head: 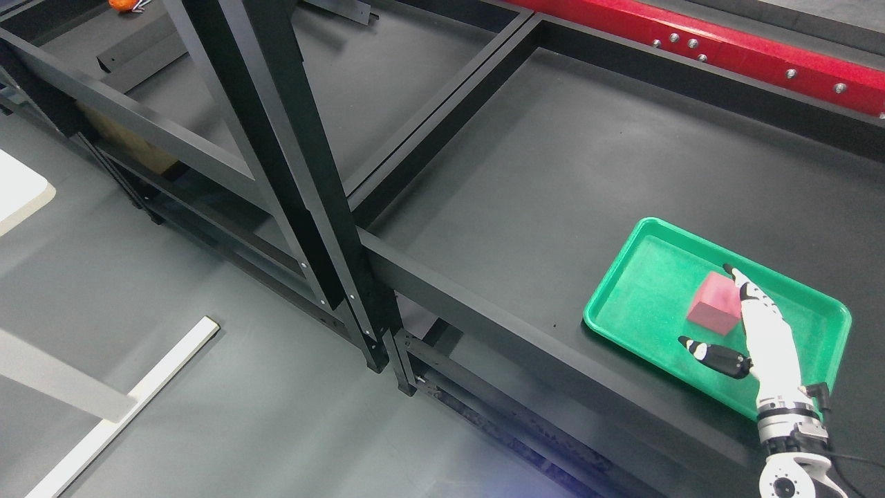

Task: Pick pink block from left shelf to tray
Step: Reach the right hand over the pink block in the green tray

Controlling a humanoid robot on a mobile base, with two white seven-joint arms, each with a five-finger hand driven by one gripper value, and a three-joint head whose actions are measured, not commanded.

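This looks like a robotics lab or workshop test bay. A black metal shelving frame (297,207) of bolted beams fills the view, standing on a smooth grey floor (207,443). Behind the frame runs a red steel beam with silver bolts (726,48). On the frame's right-hand dark shelf surface (553,173) sits a green plastic tray (622,304).

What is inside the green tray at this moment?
The pink block lies inside the green tray. The right robot hand is over the tray beside the block, fingers spread, and covers part of the tray floor.
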